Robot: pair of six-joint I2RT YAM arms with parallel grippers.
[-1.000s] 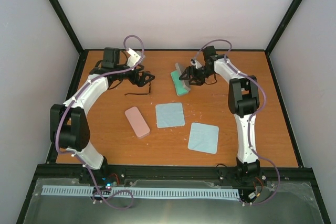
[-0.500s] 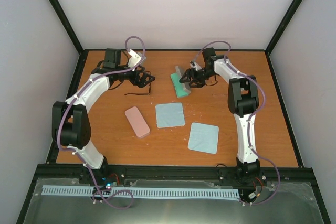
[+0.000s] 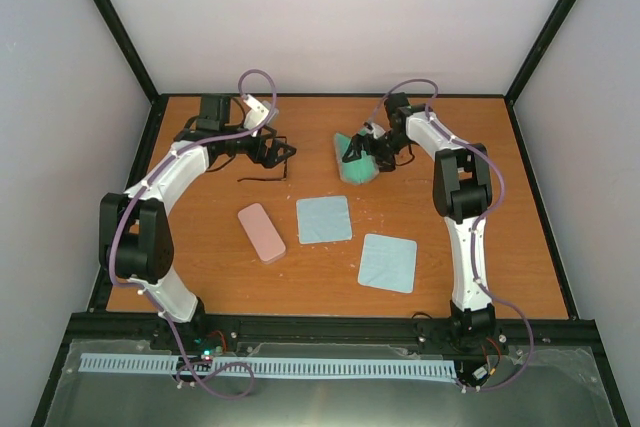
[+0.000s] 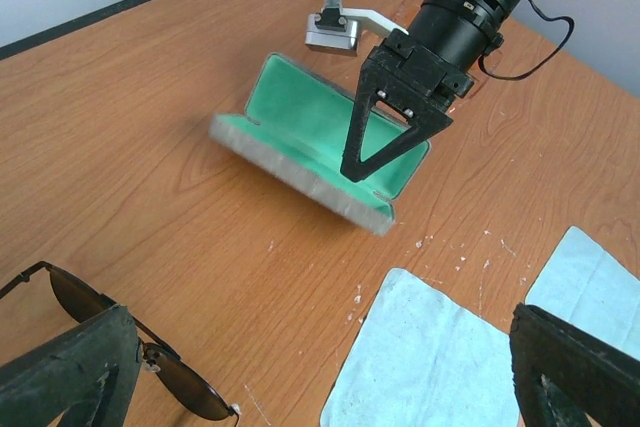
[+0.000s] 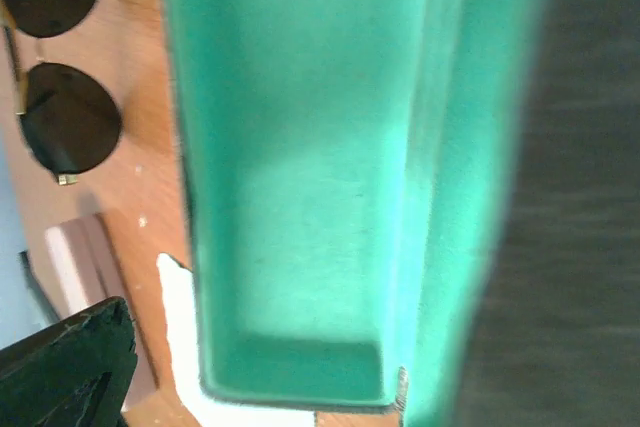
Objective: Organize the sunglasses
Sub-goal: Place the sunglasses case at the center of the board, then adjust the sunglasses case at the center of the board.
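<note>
so, top view: sunglasses [image 3: 262, 179] sit just below left gripper [image 3: 283, 152], long axis left-right, so left arm is nearer; right gripper [image 3: 354, 155] over open case [image 3: 360, 173]. left wrist: jaws fully spread, empty, glasses lower left. right wrist: jaws look spread, gripping nothing; glasses upper left.

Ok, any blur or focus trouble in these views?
Right wrist: the open glasses case fills the frame, soft, smearing into a dark blur at right. Left wrist: sharp, except the case's grey rim looks smeared. Top external: evenly lit, no glare.
</note>
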